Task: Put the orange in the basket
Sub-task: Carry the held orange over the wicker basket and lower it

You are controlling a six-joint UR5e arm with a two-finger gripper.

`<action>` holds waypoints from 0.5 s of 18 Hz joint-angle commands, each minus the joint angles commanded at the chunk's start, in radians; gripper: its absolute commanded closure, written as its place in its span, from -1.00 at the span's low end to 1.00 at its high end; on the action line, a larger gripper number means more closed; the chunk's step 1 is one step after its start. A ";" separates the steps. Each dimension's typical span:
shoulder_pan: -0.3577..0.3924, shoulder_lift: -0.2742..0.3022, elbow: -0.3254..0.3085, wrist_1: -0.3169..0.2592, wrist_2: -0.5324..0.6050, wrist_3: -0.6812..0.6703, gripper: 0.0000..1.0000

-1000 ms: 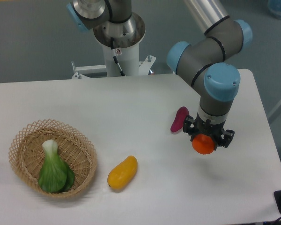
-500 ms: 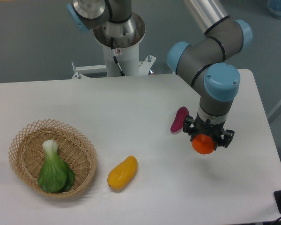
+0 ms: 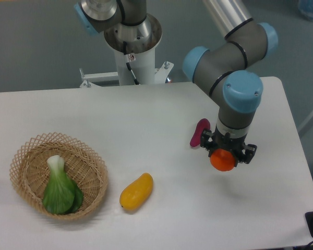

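The orange (image 3: 223,161) is a small round reddish-orange fruit held above the right side of the table, with my gripper (image 3: 224,156) shut on it from above. Its shadow falls on the white tabletop below and to the right. The basket (image 3: 28,156) is a round tan wicker one near the table's left front, well to the left of the gripper. A green leafy vegetable (image 3: 60,187) lies inside it.
A yellow-orange mango-shaped fruit (image 3: 136,191) lies on the table between the basket and the gripper. A magenta elongated vegetable (image 3: 199,132) rests just behind and left of the gripper. The robot base (image 3: 131,41) stands at the back edge.
The gripper with the orange has shifted slightly to the left. Nothing else has moved.
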 joint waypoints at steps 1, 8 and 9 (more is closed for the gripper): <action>-0.006 0.002 -0.009 0.009 0.000 -0.002 -0.42; -0.120 0.009 -0.012 0.009 -0.020 -0.064 -0.53; -0.146 0.011 -0.015 0.009 -0.026 -0.090 -0.53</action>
